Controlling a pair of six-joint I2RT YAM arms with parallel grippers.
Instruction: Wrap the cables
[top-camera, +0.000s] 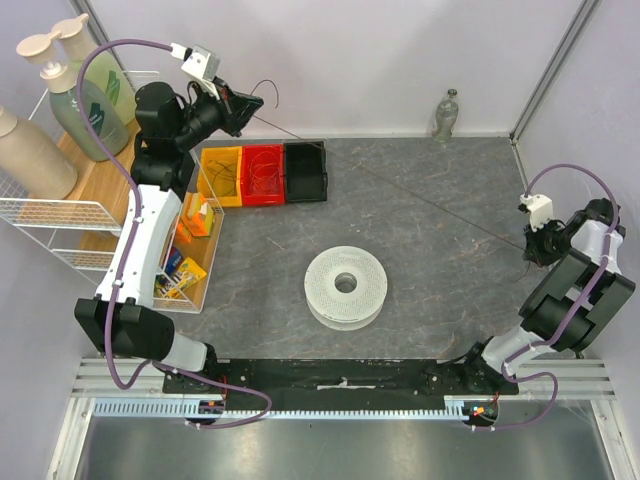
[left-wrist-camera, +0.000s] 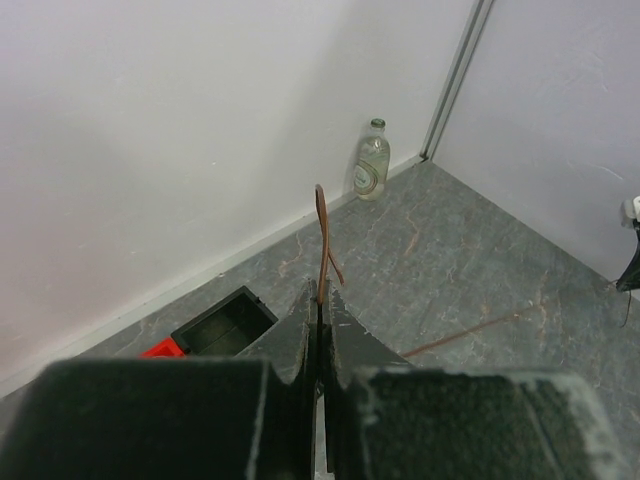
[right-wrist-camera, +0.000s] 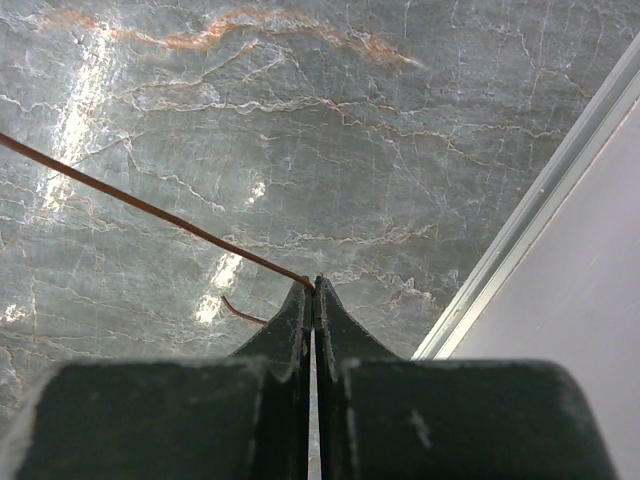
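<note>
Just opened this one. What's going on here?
The two arms hold one thin cable stretched taut between them above the table. The left pincer is shut on one end at the back, a little left of the middle. The right pincer is shut on the other end at the right edge. The white spool lies on the table, apart from the cable.

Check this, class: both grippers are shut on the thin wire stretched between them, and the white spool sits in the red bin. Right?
No. The top view shows the white spool on the table, apart from the red bin. The left gripper and right gripper are indeed shut on the wire stretched between them.
</note>
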